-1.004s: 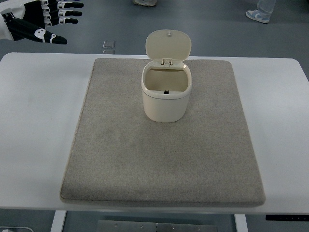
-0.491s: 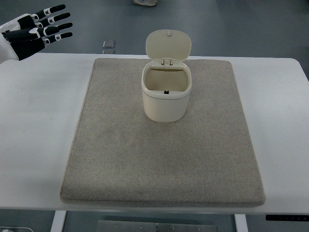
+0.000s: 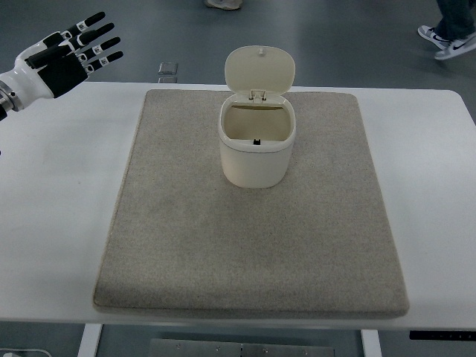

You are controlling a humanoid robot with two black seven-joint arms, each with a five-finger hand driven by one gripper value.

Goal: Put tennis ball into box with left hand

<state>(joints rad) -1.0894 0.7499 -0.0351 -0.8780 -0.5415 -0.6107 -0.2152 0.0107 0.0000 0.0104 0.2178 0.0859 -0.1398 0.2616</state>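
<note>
Grey floor shows past the white table (image 3: 44, 223), smooth and hard. From the left I have the left hand (image 3: 63, 53) hovering over the table's far corner, black-and-white fingers (image 3: 95, 33) spread, holding nothing. I cannot see the tennis ball anywhere, so my worry is reaching with no target. A coarse grey felt mat (image 3: 223, 253) lies in the middle. On it stands the cream plastic box (image 3: 256, 156), rounded, its hinged lid (image 3: 259, 70) upright; a careless sweep could knock it over.
</note>
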